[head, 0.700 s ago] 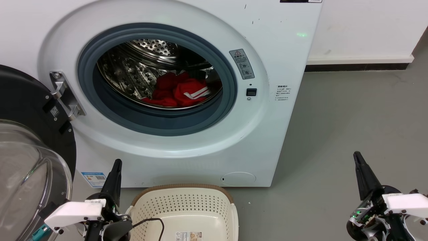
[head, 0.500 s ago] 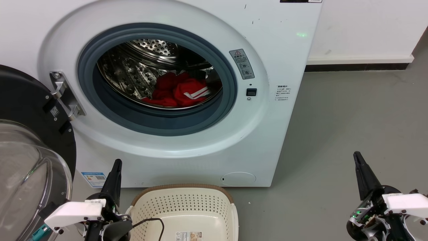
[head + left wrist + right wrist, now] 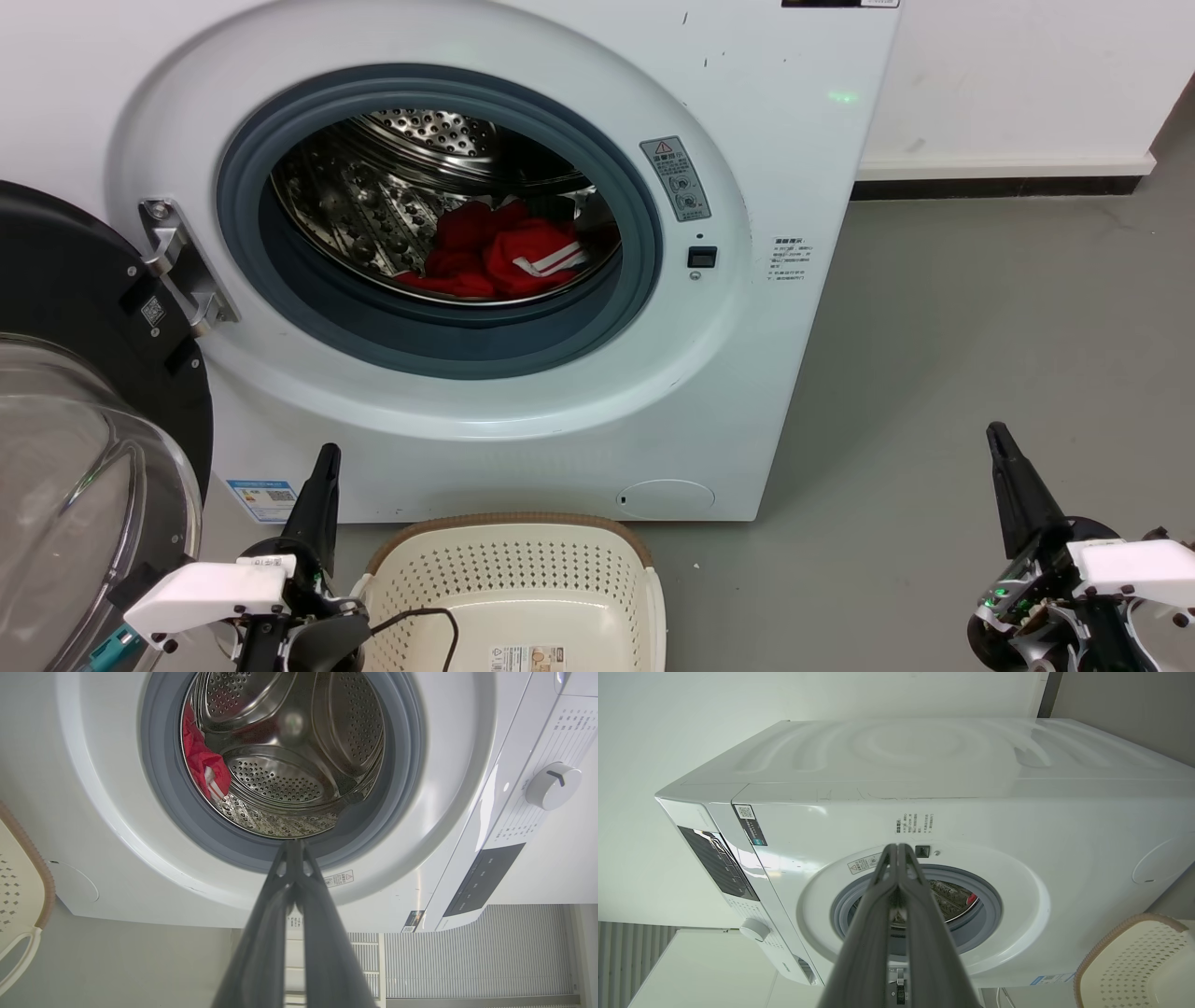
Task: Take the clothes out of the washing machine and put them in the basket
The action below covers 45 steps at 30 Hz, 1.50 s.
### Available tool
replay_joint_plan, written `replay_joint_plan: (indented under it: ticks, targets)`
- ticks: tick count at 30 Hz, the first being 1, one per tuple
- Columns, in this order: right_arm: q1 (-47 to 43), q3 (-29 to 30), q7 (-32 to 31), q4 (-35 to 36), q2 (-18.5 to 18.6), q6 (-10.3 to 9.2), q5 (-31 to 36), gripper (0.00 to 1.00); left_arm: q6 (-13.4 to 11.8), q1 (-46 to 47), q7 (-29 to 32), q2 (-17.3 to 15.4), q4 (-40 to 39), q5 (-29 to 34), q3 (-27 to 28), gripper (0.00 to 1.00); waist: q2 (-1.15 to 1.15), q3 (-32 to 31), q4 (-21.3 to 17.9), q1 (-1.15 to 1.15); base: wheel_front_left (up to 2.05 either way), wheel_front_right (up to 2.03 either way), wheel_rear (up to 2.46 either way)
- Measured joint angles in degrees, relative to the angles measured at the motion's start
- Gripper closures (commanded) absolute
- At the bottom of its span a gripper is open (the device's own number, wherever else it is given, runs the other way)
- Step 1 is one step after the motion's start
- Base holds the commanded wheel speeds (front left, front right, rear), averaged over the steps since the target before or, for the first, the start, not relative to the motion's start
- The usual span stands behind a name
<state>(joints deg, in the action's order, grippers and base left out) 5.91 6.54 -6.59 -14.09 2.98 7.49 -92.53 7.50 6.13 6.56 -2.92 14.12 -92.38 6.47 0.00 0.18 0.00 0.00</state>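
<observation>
The white washing machine [image 3: 766,140] stands with its black-framed glass door [image 3: 84,448] swung open to the left. Red clothes [image 3: 499,252] with white stripes lie low in the steel drum, also seen as red clothes [image 3: 203,763] in the left wrist view. The cream basket [image 3: 523,579] with a brown rim sits on the floor below the porthole, with nothing in the part I can see. My left gripper [image 3: 327,453] is shut at the lower left beside the basket. At the lower right my right gripper [image 3: 997,431] is shut over bare floor. Neither holds anything.
Grey floor [image 3: 980,327] stretches right of the machine to a white wall with a dark skirting. A black cable [image 3: 439,621] from my left arm loops in front of the basket's left part. The open door crowds the left side beside my left arm.
</observation>
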Motion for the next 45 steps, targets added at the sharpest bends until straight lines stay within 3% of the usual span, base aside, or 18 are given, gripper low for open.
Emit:
replay_joint_plan:
  ticks: [36, 37, 45]
  targets:
    - [-0.1, 0.0, 0.0, -0.1, 0.0, 0.01, 0.0, 1.0, 0.0, -0.1, 0.0, 0.0, 0.2, 0.0, -0.1, 1.0, 0.0, 0.0, 0.0, 0.0, 0.0, 0.0, 0.0]
    - [-0.4, 0.0, 0.0, -0.6, 0.0, 0.0, 0.0, 0.0, 0.0, -0.3, 0.0, 0.0, 0.6, 0.0, -0.1, 0.0, 0.0, 0.0, 0.0, 0.0, 0.0, 0.0, 0.0]
    - [-2.6, -0.3, 1.4, -2.3, -0.3, 0.0, 1.5, 0.0, 0.0, -2.5, -1.3, 0.2, 1.8, 1.6, -0.1, 0.0, 0.0, 0.0, 0.0, 0.0, 0.0, 0.0, 0.0]
